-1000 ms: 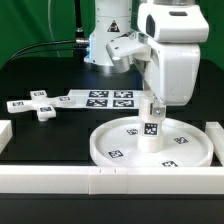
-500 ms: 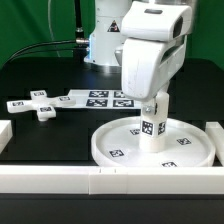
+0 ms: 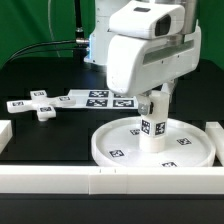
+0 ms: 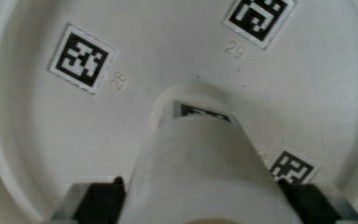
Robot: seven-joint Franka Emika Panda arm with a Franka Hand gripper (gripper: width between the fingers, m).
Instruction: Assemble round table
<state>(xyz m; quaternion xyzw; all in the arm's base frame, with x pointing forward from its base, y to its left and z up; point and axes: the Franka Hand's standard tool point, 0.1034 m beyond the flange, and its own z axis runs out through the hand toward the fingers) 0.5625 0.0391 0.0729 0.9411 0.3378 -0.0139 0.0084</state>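
Note:
The large rimmed round disc [image 3: 112, 152] lies on the black table at the front, and its tagged inner face shows in the wrist view [image 4: 69, 110]. The short cylindrical leg [image 3: 152, 130] stands upright at the disc's centre, seen from above in the wrist view [image 4: 197, 150]. My gripper [image 3: 153, 104] comes straight down over it, and in the wrist view [image 4: 202, 205] its dark fingers [image 4: 101, 200] sit against both sides of the leg's top. It is shut on the leg. The small cross-shaped piece [image 3: 40, 105] lies apart toward the exterior view's left.
The marker board [image 3: 102, 98] lies flat behind the disc. White border blocks run along the front [image 3: 90, 181], at the exterior view's left [image 3: 5, 133] and right [image 3: 215, 134]. The arm's large white hand body [image 3: 150, 55] hangs over the disc.
The hand has turned about the upright leg, so its white body now swings toward the exterior view's left and front. The leg and disc stay in place.

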